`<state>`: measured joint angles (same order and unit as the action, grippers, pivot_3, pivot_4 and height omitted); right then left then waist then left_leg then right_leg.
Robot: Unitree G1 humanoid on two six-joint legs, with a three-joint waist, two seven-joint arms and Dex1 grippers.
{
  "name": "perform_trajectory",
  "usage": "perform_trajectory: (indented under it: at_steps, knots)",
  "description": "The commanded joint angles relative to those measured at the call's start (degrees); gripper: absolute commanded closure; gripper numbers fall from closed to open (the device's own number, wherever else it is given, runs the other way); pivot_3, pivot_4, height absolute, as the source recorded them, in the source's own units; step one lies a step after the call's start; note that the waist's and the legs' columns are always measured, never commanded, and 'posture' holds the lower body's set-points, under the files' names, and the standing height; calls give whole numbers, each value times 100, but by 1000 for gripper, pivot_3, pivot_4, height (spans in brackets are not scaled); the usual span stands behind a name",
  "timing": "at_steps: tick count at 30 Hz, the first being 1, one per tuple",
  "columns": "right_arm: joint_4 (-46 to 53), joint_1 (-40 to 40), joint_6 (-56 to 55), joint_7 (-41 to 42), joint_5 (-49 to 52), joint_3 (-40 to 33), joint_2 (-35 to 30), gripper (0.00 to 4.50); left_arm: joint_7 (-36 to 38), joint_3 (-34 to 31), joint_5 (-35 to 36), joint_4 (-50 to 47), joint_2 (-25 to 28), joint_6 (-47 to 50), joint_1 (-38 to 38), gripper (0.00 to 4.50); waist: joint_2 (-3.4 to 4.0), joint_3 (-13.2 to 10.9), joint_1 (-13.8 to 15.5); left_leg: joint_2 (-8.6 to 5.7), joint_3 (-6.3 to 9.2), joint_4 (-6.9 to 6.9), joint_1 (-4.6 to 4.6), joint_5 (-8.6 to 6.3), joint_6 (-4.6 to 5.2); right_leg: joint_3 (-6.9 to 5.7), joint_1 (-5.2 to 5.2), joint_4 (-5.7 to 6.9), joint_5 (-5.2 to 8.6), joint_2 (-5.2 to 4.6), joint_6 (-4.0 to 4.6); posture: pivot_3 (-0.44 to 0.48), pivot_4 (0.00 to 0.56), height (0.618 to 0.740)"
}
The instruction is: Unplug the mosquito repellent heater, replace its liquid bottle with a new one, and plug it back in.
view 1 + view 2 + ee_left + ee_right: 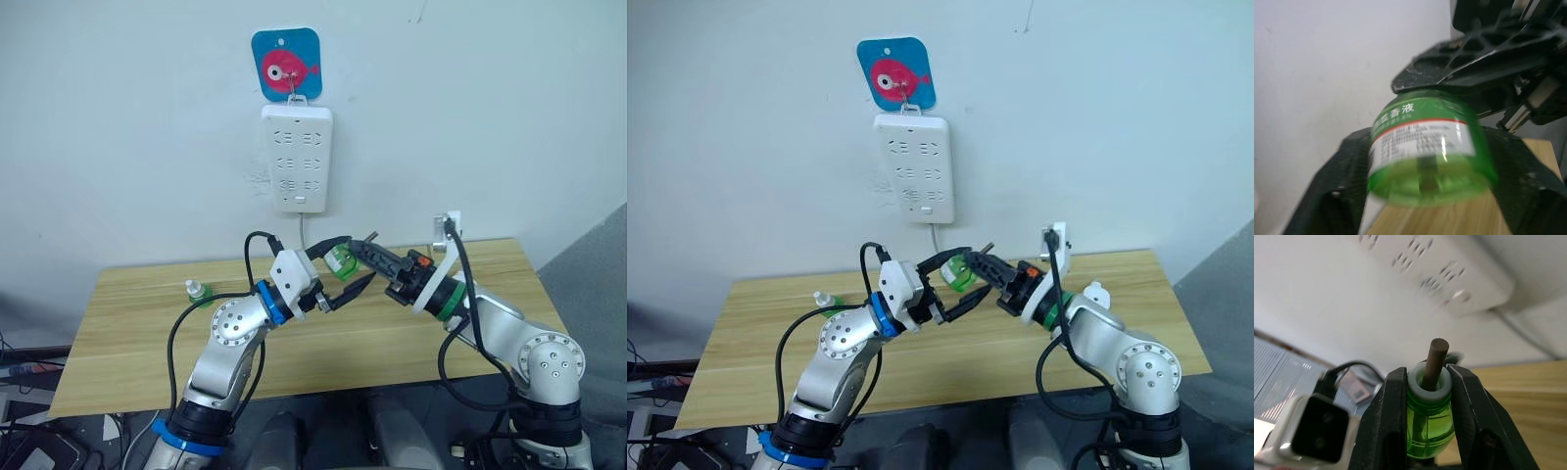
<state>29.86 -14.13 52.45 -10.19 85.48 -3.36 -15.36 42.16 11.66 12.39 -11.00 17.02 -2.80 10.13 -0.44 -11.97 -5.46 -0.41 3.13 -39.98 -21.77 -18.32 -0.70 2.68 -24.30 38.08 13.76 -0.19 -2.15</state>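
Observation:
A green liquid bottle (340, 259) with a dark wick hangs in the air above the table, below the power strip. My right gripper (361, 251) is shut on its neck; the right wrist view shows both fingers (1388, 406) clamped beside the grey collar and wick. My left gripper (343, 267) is open, with one finger above the bottle's base and one below. The left wrist view shows the labelled bottle (1425, 147) between those fingers. A second small green bottle (196, 290) with a white cap stands on the table's far left. A white rounded unit (1095, 292), apparently the heater, lies behind my right forearm.
A long white power strip (297, 157) hangs on the wall under a blue fish plaque (286, 64), its cord running down behind the wooden table (147, 333). Its sockets look vacant. The table's front edge is close to my arms.

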Motion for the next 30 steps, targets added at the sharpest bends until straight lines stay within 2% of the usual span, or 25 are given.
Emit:
perform_trajectory:
  at_steps: [1,2,6,8,11,18,24,30]
  knots:
    - [235,148,-382,230,-947,-222,-437,3660,140,-85,-149,-221,555,389,-369,0,0,0,2,0,-2,0,1,0,0,1,0,-1,0,0,0,-132,174,730]
    - [220,189,-462,287,-1209,-194,-528,3660,159,-102,-139,-270,686,496,-450,0,1,0,13,-1,-3,0,2,0,0,1,0,-2,0,0,0,-131,177,730]
    - [-311,432,-1564,878,-3894,583,-1268,3660,366,-86,4,-831,1286,1291,-767,0,0,-1,39,-1,-5,0,1,0,0,1,-2,-5,1,0,-1,-118,192,730]
    - [-871,478,-2258,1089,-4835,904,-1259,3660,410,-22,110,-1142,1422,1709,-771,0,-3,-4,51,0,-7,0,6,0,0,1,1,-6,2,0,-2,-113,199,730]
    - [-2248,329,-3436,1244,-6102,1278,-946,3660,305,98,228,-1675,1403,2364,-568,0,-9,-13,60,0,-11,0,8,0,-1,3,2,-6,2,0,-2,-93,217,730]
    - [-4854,-311,-4971,1577,-7110,1057,-116,3660,-25,4,341,-2288,1396,3210,-264,0,-9,-67,57,3,-18,2,18,0,-1,8,4,-1,-3,-1,6,-64,244,730]
    - [-5819,-571,-5540,1760,-7401,739,109,3660,-74,-126,426,-2448,1509,3399,-271,0,-1,-88,87,4,-4,9,18,0,-1,0,4,0,-5,-3,9,-43,247,730]
    - [-5790,-458,-5645,1882,-7577,542,219,1590,58,-200,391,-2305,1586,3120,-414,0,0,-90,95,1,-8,8,18,0,-1,4,5,-2,-5,-9,9,-45,246,730]
